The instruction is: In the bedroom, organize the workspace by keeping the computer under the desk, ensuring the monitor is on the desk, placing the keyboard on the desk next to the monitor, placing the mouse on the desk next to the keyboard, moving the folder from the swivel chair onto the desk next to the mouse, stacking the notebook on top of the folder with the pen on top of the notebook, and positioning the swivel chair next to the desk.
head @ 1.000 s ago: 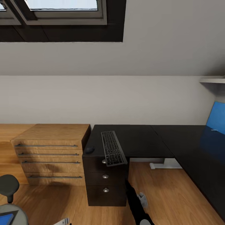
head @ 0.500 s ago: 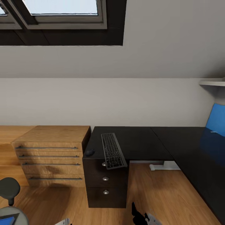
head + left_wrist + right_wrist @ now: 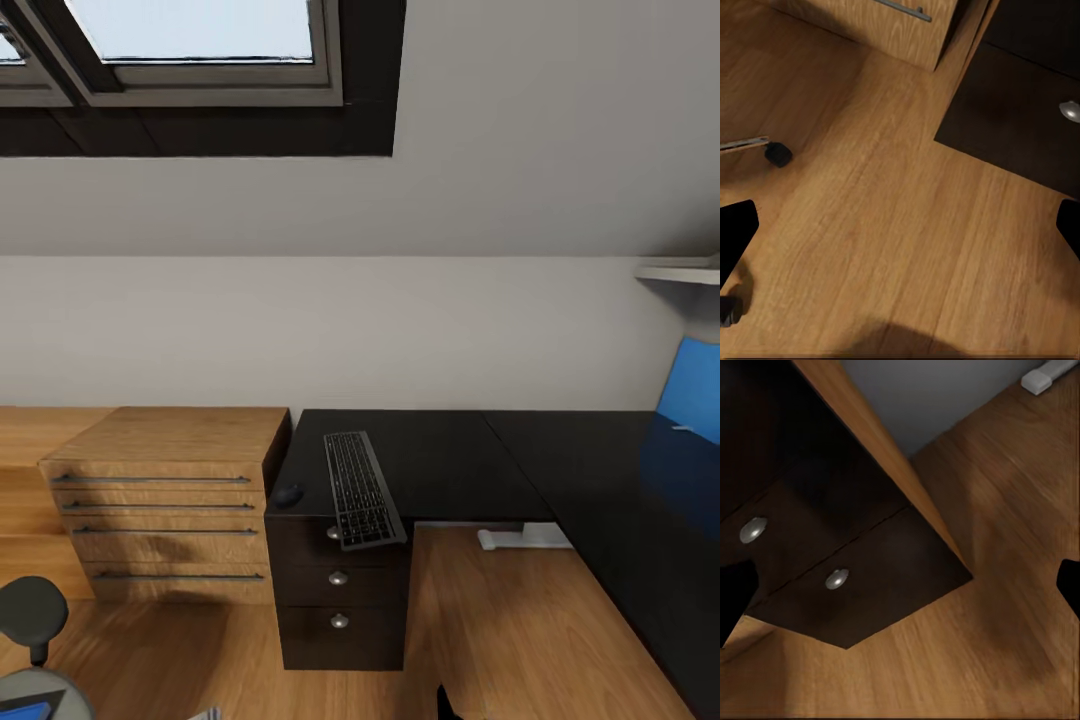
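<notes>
The glossy black desk (image 3: 450,455) runs from the middle to the right of the head view. The keyboard (image 3: 362,490) lies on its left part, its near end jutting over the front edge. The small dark mouse (image 3: 288,494) sits at the desk's left front corner. At the bottom left corner are the swivel chair (image 3: 32,610) and a sliver of the blue folder (image 3: 22,712) on its seat. My left gripper (image 3: 900,232) hangs open over bare floor beside a chair caster (image 3: 778,154). My right gripper (image 3: 900,592) is open, facing the black drawer unit (image 3: 836,579).
A light wooden drawer chest (image 3: 165,500) stands left of the desk. A black drawer unit (image 3: 340,590) sits under the desk's left end, a white desk foot (image 3: 520,538) behind it. The blue back panel (image 3: 690,390) is at far right. A sloped wall and skylight rise above.
The head view has tilted slightly upward. My right arm has dropped from beside the drawer unit to the picture's bottom edge. Keyboard and mouse have not moved on the desk.
</notes>
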Controlling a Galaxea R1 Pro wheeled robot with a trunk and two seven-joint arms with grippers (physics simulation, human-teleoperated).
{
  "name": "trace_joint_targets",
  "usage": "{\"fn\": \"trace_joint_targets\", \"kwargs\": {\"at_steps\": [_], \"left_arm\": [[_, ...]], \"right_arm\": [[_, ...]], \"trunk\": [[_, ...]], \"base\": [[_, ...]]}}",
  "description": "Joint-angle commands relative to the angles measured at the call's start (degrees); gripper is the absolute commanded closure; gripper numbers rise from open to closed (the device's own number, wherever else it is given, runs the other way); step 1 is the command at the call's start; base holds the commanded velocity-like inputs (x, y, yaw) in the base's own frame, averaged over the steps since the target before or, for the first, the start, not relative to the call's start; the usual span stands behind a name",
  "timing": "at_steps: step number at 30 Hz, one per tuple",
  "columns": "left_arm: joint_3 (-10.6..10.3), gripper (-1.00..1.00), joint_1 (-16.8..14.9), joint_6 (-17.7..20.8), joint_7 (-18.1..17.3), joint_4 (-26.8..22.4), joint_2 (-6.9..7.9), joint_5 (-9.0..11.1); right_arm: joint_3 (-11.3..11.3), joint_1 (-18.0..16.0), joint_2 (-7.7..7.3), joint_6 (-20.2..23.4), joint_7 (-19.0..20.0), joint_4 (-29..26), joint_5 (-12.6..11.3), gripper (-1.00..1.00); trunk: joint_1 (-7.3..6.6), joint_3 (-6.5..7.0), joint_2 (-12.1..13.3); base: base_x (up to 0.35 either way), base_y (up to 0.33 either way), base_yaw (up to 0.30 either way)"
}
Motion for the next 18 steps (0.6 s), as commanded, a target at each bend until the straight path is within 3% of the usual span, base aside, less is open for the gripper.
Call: {"fn": "trace_joint_targets", "kwargs": {"at_steps": [1,4,14,18], "left_arm": [[-0.3,-1.00,0.0,-0.4,0.4,0.0,0.08,0.6],[-0.3,-1.00,0.0,-0.4,0.4,0.0,0.07,0.6],[-0.2,-1.00,0.0,-0.4,0.4,0.2,0.08,0.7],[-0.3,-1.00,0.0,-0.4,0.4,1.1,0.08,0.7]], "right_arm": [[0.3,0.0,-0.11,-0.3,0.3,0.2,-0.3,-1.00],[0.3,-0.1,-0.09,-0.3,0.3,0.3,1.1,-1.00],[0.4,0.0,0.19,-0.4,0.2,0.3,3.4,-1.00],[0.4,0.0,0.22,-0.5,0.2,0.3,3.5,-1.00]], "trunk": [[-0.22,0.14,0.4],[-0.88,0.67,1.6],[-0.88,0.67,1.6],[-0.88,0.67,1.6]], "base": [[0.000,0.000,0.000],[0.000,0.000,0.000],[-0.007,0.000,0.000],[-0.229,0.000,0.000]]}}
